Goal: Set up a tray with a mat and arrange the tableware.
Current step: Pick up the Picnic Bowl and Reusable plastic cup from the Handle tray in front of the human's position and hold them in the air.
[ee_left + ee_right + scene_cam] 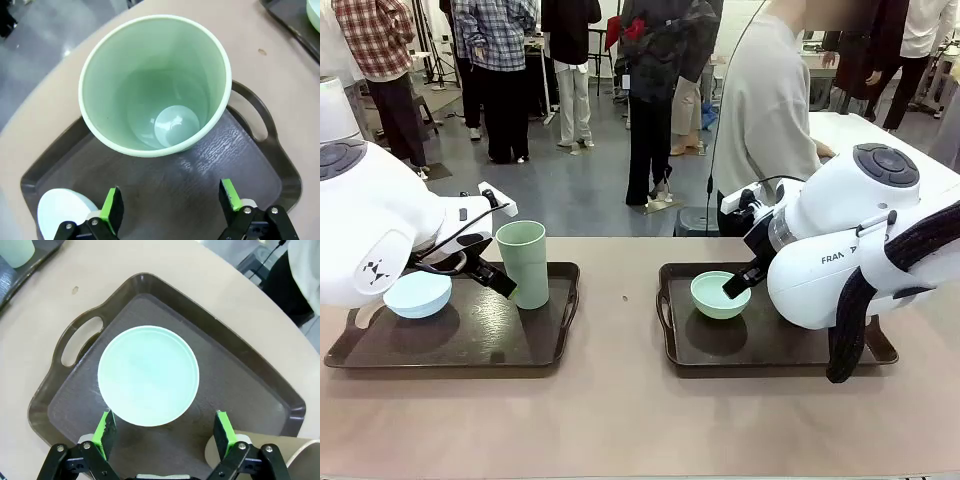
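The pale green tumbler [521,262] stands upright on the right part of the left tray [450,365], with the pale blue bowl [417,294] to its left. The mint bowl [720,295] sits in the left part of the right tray [770,366]. A tan tumbler [296,462] shows just beside the right pincer [167,427]; whether it stands or lies, I cannot tell. The left pincer [170,197] is apart and empty, near the pale green tumbler. The right pincer is also apart and empty, over the mint bowl. Both trays lie on the desk [620,420].

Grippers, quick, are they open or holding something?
Left gripper: open, holding nothing, facing the tall pale green tumbler.
Right gripper: open, holding nothing, near the small mint green bowl.
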Controlling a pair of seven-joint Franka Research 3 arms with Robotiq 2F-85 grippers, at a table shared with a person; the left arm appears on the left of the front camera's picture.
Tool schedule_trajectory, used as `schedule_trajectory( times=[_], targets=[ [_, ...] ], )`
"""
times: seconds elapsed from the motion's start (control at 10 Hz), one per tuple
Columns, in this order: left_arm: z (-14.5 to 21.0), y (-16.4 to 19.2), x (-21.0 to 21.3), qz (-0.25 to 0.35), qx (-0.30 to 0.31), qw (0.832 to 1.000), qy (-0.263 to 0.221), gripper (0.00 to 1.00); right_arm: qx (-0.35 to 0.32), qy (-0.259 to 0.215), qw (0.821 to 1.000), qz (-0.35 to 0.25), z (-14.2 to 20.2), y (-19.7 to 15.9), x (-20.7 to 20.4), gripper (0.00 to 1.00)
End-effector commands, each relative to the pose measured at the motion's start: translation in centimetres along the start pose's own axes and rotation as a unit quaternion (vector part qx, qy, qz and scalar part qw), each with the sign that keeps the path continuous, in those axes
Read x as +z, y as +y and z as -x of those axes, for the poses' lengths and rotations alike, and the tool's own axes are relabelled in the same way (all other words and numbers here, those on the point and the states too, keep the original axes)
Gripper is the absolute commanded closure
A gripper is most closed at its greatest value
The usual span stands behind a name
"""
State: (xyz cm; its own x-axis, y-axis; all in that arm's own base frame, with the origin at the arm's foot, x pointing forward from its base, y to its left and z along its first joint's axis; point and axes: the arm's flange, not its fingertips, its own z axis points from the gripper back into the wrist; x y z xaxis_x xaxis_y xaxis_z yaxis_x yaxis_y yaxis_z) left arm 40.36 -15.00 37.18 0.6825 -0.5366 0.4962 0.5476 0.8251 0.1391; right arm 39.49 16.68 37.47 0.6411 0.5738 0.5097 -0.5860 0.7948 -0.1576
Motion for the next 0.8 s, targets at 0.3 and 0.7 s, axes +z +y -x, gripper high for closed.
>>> schedule_trajectory(
  times=[0.3, 0.7],
  targets=[
    [0.0, -0.01, 0.0, 0.0, 0.0, 1.0, 0.0, 0.0, 0.0, 0.0, 1.0, 0.0, 0.0, 0.0, -0.01, 0.0],
    [0.0, -0.01, 0.0, 0.0, 0.0, 1.0, 0.0, 0.0, 0.0, 0.0, 1.0, 0.0, 0.0, 0.0, -0.01, 0.0]
  ],
)
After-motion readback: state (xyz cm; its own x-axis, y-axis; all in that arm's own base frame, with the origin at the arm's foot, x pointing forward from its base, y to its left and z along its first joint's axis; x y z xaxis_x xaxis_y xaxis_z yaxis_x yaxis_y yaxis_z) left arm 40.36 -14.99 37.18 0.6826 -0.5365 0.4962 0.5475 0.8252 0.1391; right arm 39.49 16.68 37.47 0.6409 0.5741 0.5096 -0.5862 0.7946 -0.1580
